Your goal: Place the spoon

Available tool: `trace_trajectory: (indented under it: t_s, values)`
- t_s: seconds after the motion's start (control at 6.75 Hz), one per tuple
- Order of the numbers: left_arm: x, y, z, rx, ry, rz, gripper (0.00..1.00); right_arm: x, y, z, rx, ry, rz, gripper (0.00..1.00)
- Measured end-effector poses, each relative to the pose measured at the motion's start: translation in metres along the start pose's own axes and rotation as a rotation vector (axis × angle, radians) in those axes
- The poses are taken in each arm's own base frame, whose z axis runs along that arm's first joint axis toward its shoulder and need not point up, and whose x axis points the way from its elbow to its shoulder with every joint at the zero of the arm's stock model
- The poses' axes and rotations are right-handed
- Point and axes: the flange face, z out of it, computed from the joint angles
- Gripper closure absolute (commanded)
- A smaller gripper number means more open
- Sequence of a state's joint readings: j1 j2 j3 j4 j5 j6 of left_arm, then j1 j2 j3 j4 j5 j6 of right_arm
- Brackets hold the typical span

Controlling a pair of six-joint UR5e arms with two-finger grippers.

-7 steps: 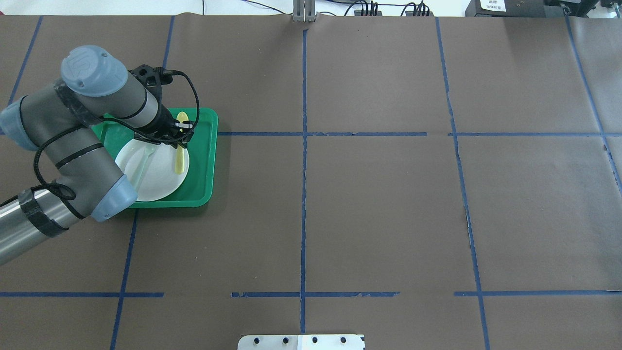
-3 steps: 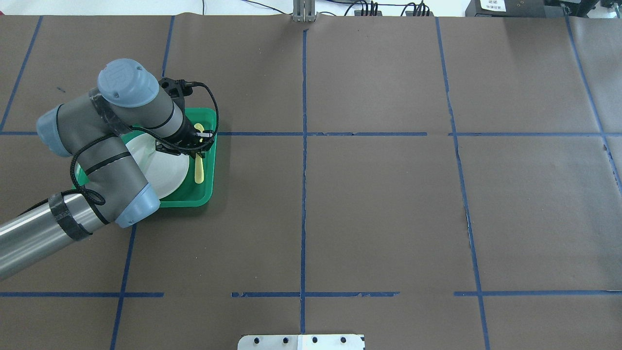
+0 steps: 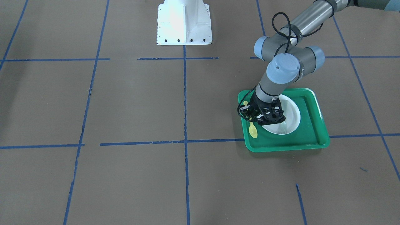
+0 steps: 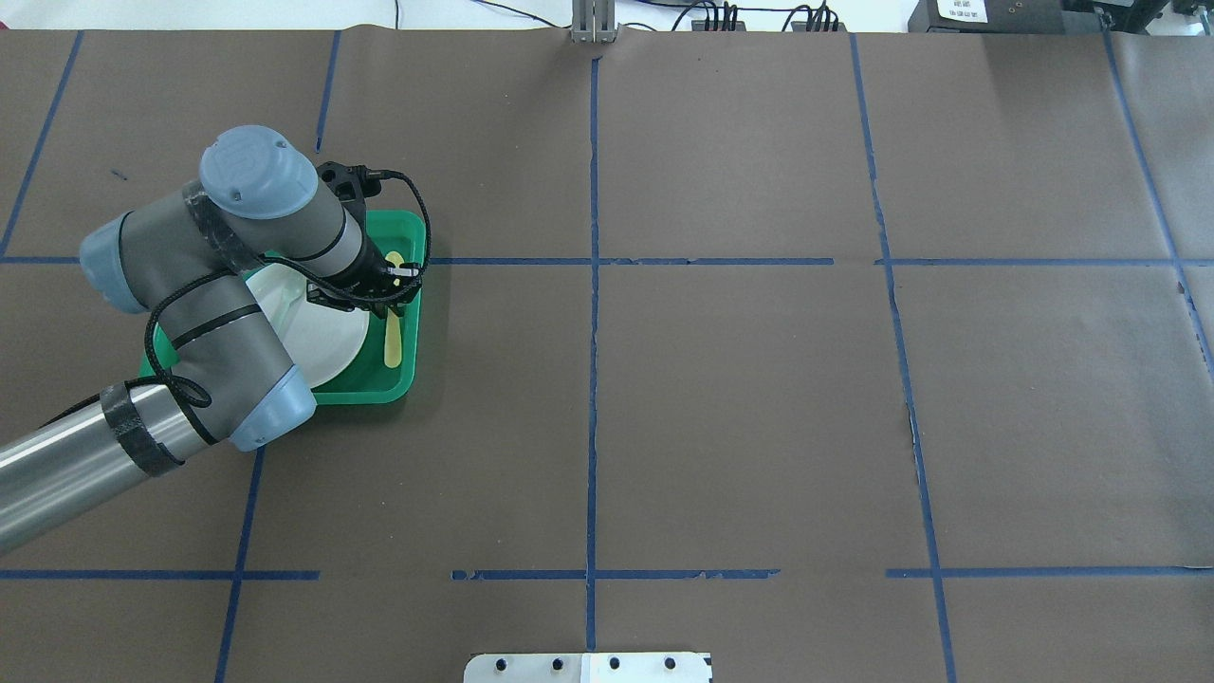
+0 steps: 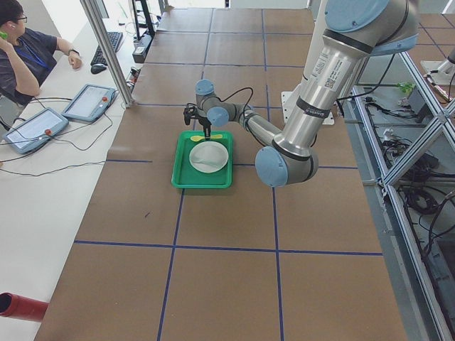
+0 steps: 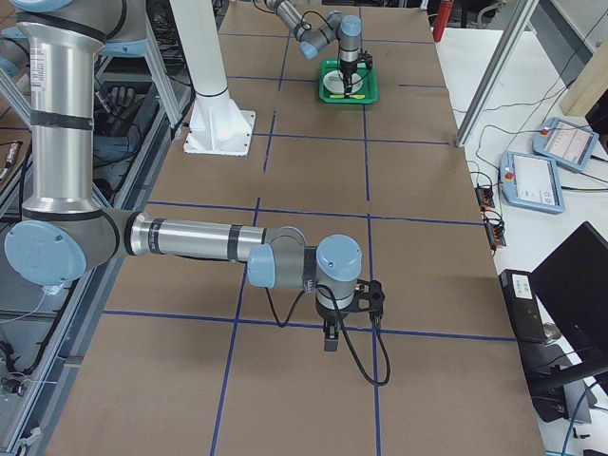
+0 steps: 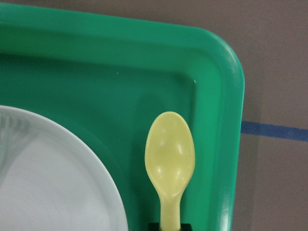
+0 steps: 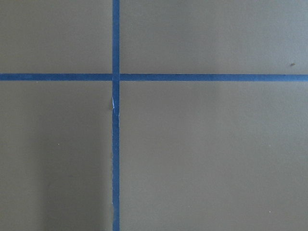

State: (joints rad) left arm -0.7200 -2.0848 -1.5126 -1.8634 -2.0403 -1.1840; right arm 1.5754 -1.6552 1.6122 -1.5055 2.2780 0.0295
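Note:
The small yellow spoon point(image 4: 393, 343) is in my left gripper point(image 4: 394, 285), which is shut on its handle. The spoon lies along the strip of green tray point(image 4: 403, 391) floor between the white plate point(image 4: 327, 337) and the tray's right wall. In the left wrist view the spoon's bowl point(image 7: 170, 154) points away from me, close over the tray point(image 7: 216, 72) beside the plate point(image 7: 48, 183). I cannot tell whether it touches the floor. The front view shows the spoon point(image 3: 252, 129) below the left gripper point(image 3: 251, 117). My right gripper point(image 6: 328, 334) shows only in the exterior right view, empty, and I cannot tell whether it is open or closed.
A pale fork point(image 7: 10, 126) lies on the plate, mostly hidden. The tray stands on brown paper with blue tape lines point(image 4: 593, 285). The robot's white base point(image 3: 183, 22) is at the top of the front view. An operator sits beyond the table's far edge point(image 5: 21, 53).
My left gripper has carried the spoon to the right, from over the plate's right part to the tray strip beside the plate. The plate and tray have not moved.

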Motion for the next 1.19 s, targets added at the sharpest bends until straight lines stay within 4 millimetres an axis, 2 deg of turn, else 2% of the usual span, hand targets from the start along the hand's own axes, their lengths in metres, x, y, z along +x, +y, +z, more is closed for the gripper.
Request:
trace_trajectory:
  t_s: [0.3, 0.59, 0.89, 1.04, 1.19]
  values:
    - [0.001, 0.001, -0.001, 0.001, 0.002, 0.007, 0.52, 0.0, 0.0, 0.0, 0.0, 0.0, -0.001, 0.0]
    - [0.002, -0.001, -0.009, 0.011, 0.011, 0.01, 0.11, 0.0, 0.0, 0.0, 0.0, 0.0, -0.001, 0.0]
    - [-0.005, -0.015, -0.051, 0.066, 0.05, 0.0, 0.0, 0.0, 0.0, 0.0, 0.0, 0.0, -0.001, 0.0]
    - [-0.019, -0.025, -0.073, 0.099, 0.062, -0.008, 0.0, 0.0, 0.0, 0.0, 0.0, 0.0, 0.0, 0.0]
    - [-0.042, -0.032, -0.092, 0.127, 0.065, -0.001, 0.0, 0.0, 0.0, 0.0, 0.0, 0.001, -0.001, 0.0]
